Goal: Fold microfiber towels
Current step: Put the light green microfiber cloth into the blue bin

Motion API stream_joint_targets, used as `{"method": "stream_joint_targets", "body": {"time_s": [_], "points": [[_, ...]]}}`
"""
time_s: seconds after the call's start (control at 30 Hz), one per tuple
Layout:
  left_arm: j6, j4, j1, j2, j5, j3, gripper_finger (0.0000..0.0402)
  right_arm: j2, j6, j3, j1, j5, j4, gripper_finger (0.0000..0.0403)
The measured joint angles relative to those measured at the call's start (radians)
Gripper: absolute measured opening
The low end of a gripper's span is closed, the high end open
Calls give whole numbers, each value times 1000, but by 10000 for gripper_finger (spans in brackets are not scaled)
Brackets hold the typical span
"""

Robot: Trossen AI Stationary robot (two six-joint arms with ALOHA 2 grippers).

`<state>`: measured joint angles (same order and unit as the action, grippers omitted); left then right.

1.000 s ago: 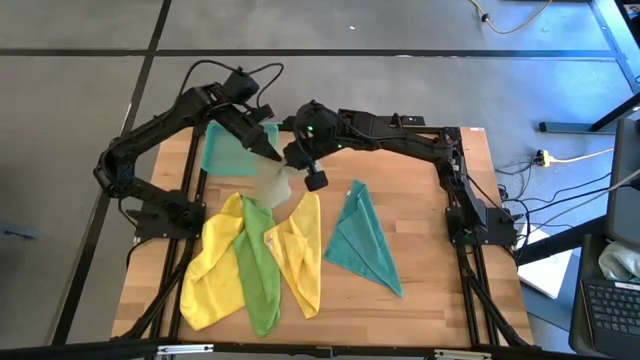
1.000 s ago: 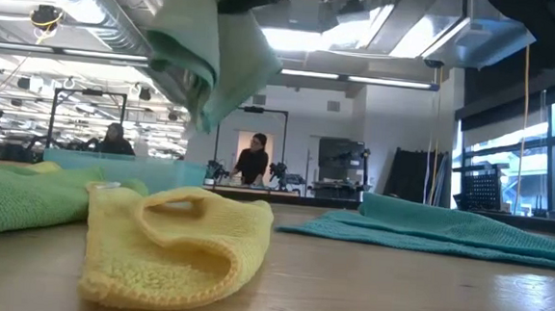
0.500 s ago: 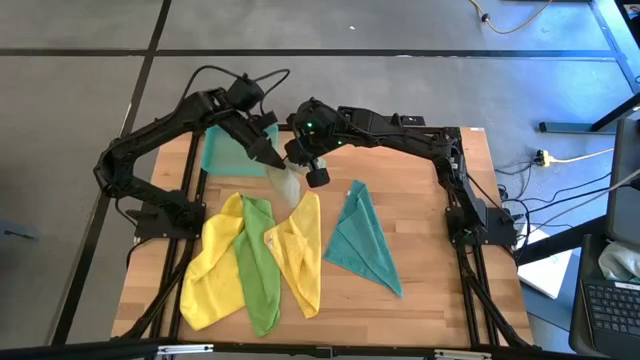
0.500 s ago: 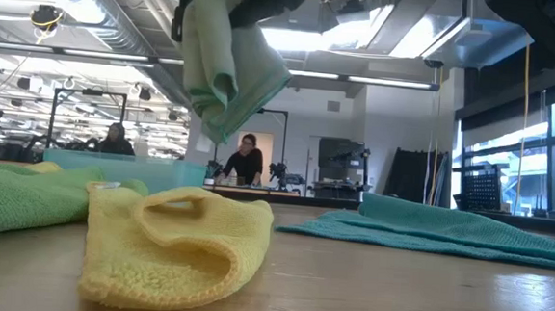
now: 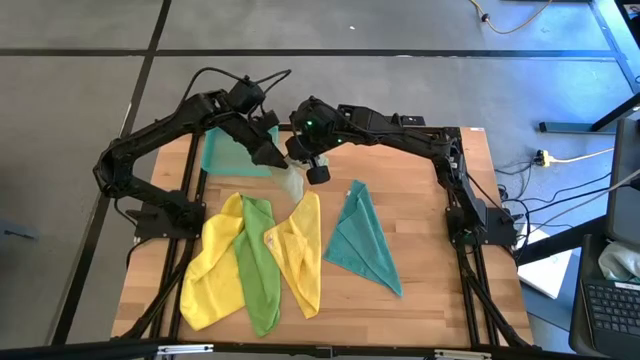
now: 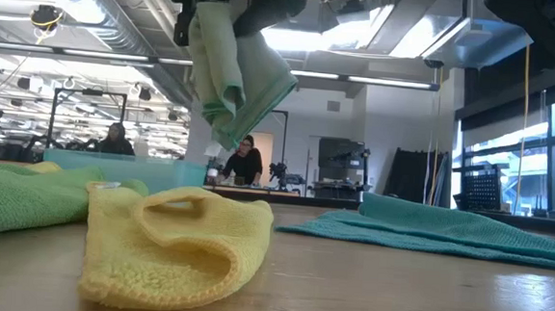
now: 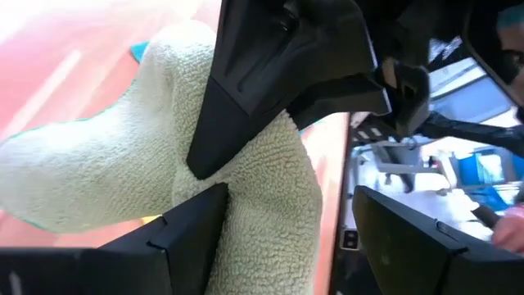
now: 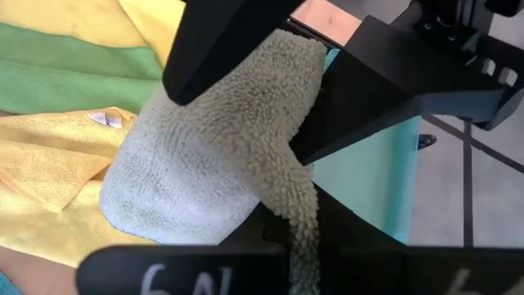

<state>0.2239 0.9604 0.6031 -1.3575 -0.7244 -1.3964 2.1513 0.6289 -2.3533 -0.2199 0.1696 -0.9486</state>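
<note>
A pale olive-green towel [image 5: 291,182] hangs in a doubled bundle [image 6: 230,75] above the far middle of the table. My right gripper [image 5: 304,166] is shut on its top. My left gripper [image 5: 274,157] is open beside it, with one finger on either side of the cloth [image 7: 262,205]. Two yellow towels [image 5: 212,262] [image 5: 300,255], a bright green towel [image 5: 258,270] and a teal towel [image 5: 362,240] lie crumpled on the table below. My left gripper touches the hanging towel with the inner side of one finger [image 7: 196,225]. A strip of table shows between the cloth and the other finger [image 7: 426,238]. It comes slanting down from the far left. My right gripper pinches a bunched fold at the towel's top [image 8: 291,184] between its two fingers, slanting down from the table's right. The towel hangs slack below, doubled over and clear of the table.
A translucent teal tray [image 5: 222,150] sits at the far left corner, just behind the left arm. The lying towels fill the table's near left and middle. Bare wood [image 5: 440,270] shows at the right. People work at benches in the room beyond.
My left gripper has rolled at the wrist, staying open next to the right gripper. The pale olive towel, which hung broad and spread a second ago, has drawn together into a narrower doubled bundle and hangs a little more toward the right gripper.
</note>
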Motion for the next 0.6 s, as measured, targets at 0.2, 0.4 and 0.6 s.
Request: {"method": "stream_joint_targets", "body": {"time_s": [0.2,0.4,0.6], "points": [[-81,2,-69,1,157,0,265,1,0,0,-1,-2,-12,15],[-130,3,-125,0,315,-1,259,2,0,0,-2,-17,-19,16],[-127,84,-140,-9,446,6,241,-11,-25,-8,-9,-10,14,16]]}}
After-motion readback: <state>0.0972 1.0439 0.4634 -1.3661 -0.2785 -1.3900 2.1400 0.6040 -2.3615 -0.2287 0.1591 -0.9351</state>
